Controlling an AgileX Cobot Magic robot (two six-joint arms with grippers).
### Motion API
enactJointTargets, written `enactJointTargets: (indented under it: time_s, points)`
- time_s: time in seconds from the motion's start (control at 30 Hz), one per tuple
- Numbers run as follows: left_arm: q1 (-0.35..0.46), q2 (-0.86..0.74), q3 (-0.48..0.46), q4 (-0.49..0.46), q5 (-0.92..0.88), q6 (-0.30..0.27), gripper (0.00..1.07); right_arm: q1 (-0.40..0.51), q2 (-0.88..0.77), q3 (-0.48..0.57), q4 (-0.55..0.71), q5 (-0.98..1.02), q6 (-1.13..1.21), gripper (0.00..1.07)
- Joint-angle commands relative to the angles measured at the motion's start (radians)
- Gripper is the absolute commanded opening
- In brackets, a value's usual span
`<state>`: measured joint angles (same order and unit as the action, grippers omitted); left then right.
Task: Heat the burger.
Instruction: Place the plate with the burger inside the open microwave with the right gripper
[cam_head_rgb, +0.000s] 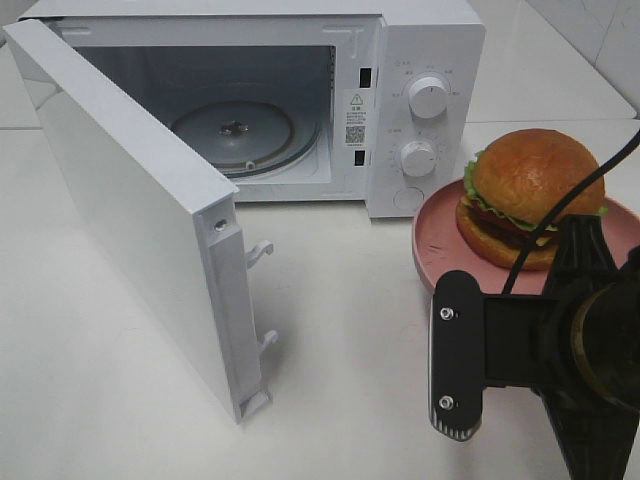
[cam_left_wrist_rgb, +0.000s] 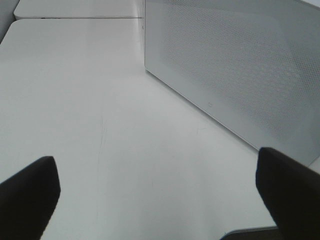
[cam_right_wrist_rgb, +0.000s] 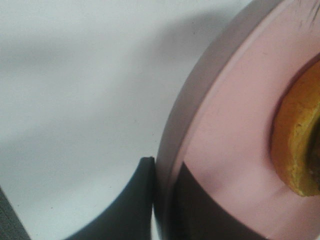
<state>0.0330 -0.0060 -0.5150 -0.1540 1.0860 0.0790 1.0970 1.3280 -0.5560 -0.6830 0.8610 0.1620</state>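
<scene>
Right wrist view: right jaws clamped on the rim of the pink plate (cam_right_wrist_rgb: 225, 125), burger (cam_right_wrist_rgb: 295, 145) aboard.
Plate sits beside the dial panel of the microwave (cam_head_rgb: 440, 50), open cavity past it; left jaws apart by its door (cam_head_rgb: 130, 220).

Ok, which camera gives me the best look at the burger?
The exterior high view: nearly the whole burger sits on the pink plate. The right wrist view catches only a sliver of its bun; the left wrist view shows none of it.

Warning-triangle sticker (cam_head_rgb: 355, 115) on microwave (cam_head_rgb: 440, 40)
</scene>
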Motion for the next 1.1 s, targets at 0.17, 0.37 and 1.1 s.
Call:
enactJointTargets:
  time_s: [0.17,0.37,1.1]
  points:
    - [-0.002,-0.015,-0.001,-0.009,-0.013,-0.002,1.00,0.004,-0.007,0.002,-0.093,-0.014,-0.090,0.02]
    - [-0.002,-0.015,-0.001,-0.009,-0.013,-0.002,1.00,0.004,-0.007,0.002,-0.100,-0.091,-0.103,0.02]
    - [-0.002,-0.015,-0.001,-0.009,-0.013,-0.002,1.00,-0.026,-0.007,0.002,-0.133,-0.343,-0.397,0.02]
